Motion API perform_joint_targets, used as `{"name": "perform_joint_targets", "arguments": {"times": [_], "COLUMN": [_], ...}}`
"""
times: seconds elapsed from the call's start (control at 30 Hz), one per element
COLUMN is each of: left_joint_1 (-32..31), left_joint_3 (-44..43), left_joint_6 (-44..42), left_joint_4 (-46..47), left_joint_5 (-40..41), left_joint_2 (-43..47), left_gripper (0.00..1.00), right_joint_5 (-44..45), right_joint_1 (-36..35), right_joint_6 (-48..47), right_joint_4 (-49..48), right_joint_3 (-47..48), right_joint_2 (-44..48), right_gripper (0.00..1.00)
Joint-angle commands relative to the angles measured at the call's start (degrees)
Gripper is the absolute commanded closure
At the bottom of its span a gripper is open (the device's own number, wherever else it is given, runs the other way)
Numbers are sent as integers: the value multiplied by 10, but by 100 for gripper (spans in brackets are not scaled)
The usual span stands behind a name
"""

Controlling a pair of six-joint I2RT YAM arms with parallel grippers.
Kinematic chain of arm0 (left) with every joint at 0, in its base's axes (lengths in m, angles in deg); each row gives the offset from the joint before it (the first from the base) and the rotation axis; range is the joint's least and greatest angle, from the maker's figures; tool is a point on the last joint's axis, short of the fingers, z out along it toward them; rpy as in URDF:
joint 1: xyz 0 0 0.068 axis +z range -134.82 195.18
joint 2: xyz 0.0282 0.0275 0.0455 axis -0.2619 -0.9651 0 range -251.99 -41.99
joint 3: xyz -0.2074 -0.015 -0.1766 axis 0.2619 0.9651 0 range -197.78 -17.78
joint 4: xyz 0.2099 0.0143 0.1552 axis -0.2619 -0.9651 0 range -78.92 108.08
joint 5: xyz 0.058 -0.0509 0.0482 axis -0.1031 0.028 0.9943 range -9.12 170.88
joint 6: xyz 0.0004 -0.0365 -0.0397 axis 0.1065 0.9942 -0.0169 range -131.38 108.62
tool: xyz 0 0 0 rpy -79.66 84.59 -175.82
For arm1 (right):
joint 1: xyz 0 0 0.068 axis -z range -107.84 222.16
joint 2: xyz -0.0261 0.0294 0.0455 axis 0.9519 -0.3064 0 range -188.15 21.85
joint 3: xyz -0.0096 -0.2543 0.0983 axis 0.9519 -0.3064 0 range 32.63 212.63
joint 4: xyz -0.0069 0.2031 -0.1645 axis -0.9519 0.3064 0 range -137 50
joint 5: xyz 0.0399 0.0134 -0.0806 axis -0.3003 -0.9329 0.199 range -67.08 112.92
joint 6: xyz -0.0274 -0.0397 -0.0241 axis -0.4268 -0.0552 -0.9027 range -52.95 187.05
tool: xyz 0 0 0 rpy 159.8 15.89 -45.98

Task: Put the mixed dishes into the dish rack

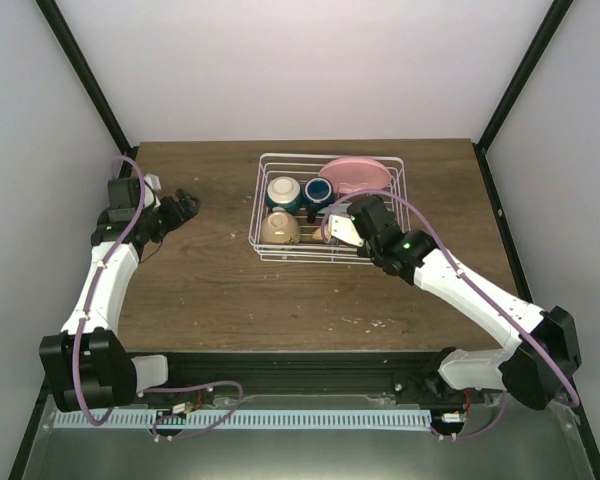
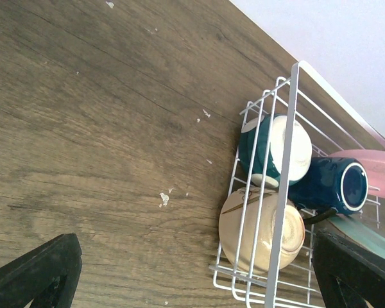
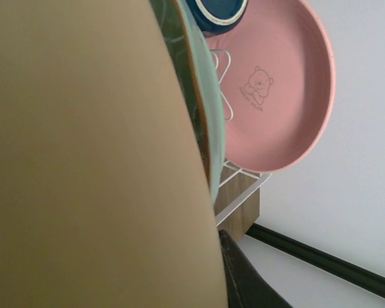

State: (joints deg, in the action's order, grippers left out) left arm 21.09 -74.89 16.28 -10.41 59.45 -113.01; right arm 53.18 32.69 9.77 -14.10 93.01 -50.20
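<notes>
The white wire dish rack [image 1: 262,200] stands at the table's back middle. In it lie the cream bowl [image 1: 280,228], the white-and-blue bowl [image 1: 283,192] and the dark blue mug [image 1: 317,192]. The pink plate [image 1: 358,175] leans at its far right. My right gripper [image 1: 338,228] is over the rack's near right part, shut on the tan-yellow plate [image 3: 83,160]. That plate stands on edge and fills the right wrist view, with the pink plate [image 3: 276,90] just beyond it. My left gripper [image 1: 185,205] hangs open and empty over bare table, left of the rack [image 2: 285,173].
Bare brown wood [image 1: 200,290] lies left of and in front of the rack. White walls and black frame posts [image 1: 85,80] close in the table's back and sides. In the left wrist view the cream bowl [image 2: 260,231] lies upside down against the rack's wires.
</notes>
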Motion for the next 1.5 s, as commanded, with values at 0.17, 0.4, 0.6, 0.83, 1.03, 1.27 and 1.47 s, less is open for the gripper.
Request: {"name": "perform_joint_targets", "arguments": {"times": [0.17, 0.4, 0.6, 0.83, 1.03, 1.27, 1.47], "left_joint_1": [-1, -1, -1, -1, -1, -1, -1], "left_joint_3": [-1, -9, -16, -17, -15, -13, -30], "left_joint_6": [3, 0, -5, -9, -10, -5, -2], "left_joint_4": [8, 5, 1, -1, -2, 1, 2], "left_joint_5": [2, -3, -4, -5, -6, -6, -2], "left_joint_2": [-1, -10, -15, -18, -19, -19, -19], "left_gripper": [0, 0, 0, 0, 0, 0, 0], "right_joint_5": [-8, -4, 1, -11, -55, -100, -151], "right_joint_1": [3, 2, 3, 1, -12, -30, -30], "right_joint_6": [9, 31, 43, 56, 86, 106, 125], "right_joint_4": [10, 14, 23, 57, 105, 128, 69], "right_joint_3": [-27, -46, -42, -6, 33, 79, 130], "right_joint_2": [0, -9, -11, -2, 1, 10, 9], "right_gripper": [99, 86, 60, 26, 0, 0, 0]}}
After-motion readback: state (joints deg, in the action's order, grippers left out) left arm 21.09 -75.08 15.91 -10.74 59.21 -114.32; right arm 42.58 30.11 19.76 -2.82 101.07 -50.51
